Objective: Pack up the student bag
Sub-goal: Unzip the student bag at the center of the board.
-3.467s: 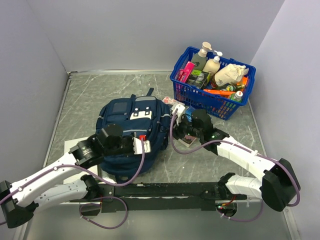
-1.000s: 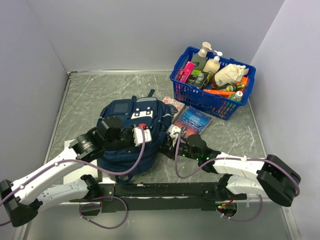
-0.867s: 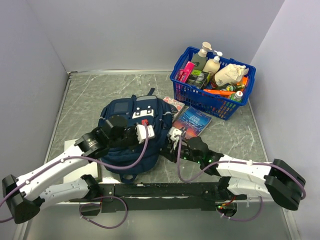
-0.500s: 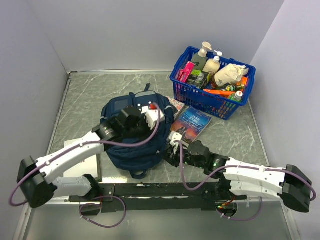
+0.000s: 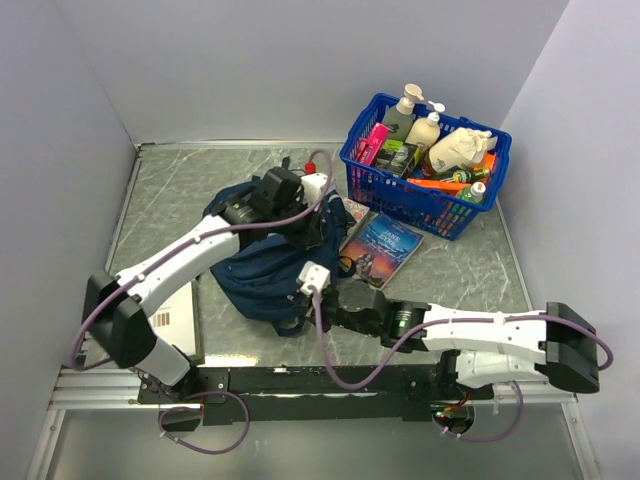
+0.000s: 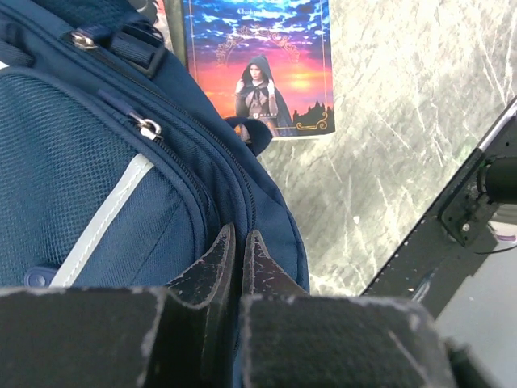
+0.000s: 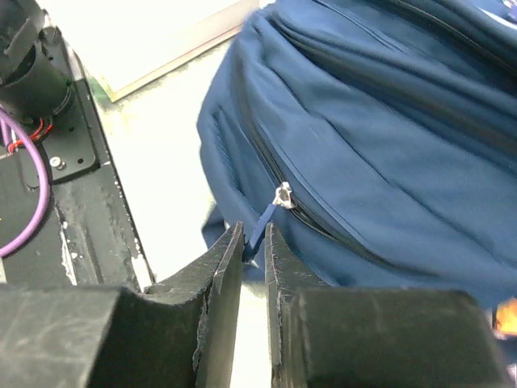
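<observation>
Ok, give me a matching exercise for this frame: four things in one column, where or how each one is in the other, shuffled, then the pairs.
1. book
2. blue basket
3. left gripper
4. right gripper

A. closed on the zipper pull of the student bag
B. at the far right corner of the table
C. pinching the student bag's fabric
D. lying flat between student bag and basket

Pairs: 1-D, 2-B, 3-C, 4-A

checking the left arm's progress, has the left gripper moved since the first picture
Yes. The left gripper has swung toward the far side of the table, and now sits much nearer the blue basket.
</observation>
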Robot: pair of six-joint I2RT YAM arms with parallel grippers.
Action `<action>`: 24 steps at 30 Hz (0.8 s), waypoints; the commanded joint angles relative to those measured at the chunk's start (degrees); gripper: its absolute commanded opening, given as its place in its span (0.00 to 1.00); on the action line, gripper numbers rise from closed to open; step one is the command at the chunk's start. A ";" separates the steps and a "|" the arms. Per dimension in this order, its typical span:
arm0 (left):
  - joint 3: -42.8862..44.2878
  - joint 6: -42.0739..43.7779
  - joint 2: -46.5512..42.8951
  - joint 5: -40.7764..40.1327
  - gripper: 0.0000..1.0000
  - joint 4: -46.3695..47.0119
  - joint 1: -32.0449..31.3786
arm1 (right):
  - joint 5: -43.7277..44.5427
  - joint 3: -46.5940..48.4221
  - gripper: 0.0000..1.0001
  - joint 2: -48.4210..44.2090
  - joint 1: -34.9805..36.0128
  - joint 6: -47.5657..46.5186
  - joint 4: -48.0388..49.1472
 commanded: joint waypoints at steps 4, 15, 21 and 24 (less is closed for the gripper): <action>16.72 -1.21 8.18 -2.66 0.01 0.57 1.95 | -10.66 9.71 0.00 8.38 4.39 -3.24 0.79; 22.87 -11.75 8.79 1.64 0.01 7.68 10.11 | -15.94 19.47 0.00 20.78 4.48 -6.58 -1.05; 28.24 -18.51 11.86 3.40 0.01 10.05 11.35 | -15.06 23.95 0.00 25.70 4.48 -8.08 -2.81; 29.38 -20.19 13.27 5.07 0.01 10.68 12.58 | -15.93 25.19 0.00 27.20 4.48 -8.43 -2.55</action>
